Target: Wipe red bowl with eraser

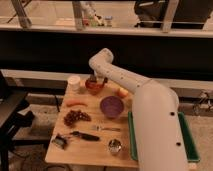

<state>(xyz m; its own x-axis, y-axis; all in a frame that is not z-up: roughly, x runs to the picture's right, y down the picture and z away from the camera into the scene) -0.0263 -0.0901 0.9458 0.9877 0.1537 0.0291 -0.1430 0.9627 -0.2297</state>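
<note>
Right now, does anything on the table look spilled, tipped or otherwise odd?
Nothing stands out. The gripper is down at the red bowl, which sits upright at the table's far edge. The purple bowl and metal cup are upright too; no spill shows on the wooden table.

A red bowl sits nearest the fingers; carrot, grapes, fork, metal cup lie farther down the desk.
</note>
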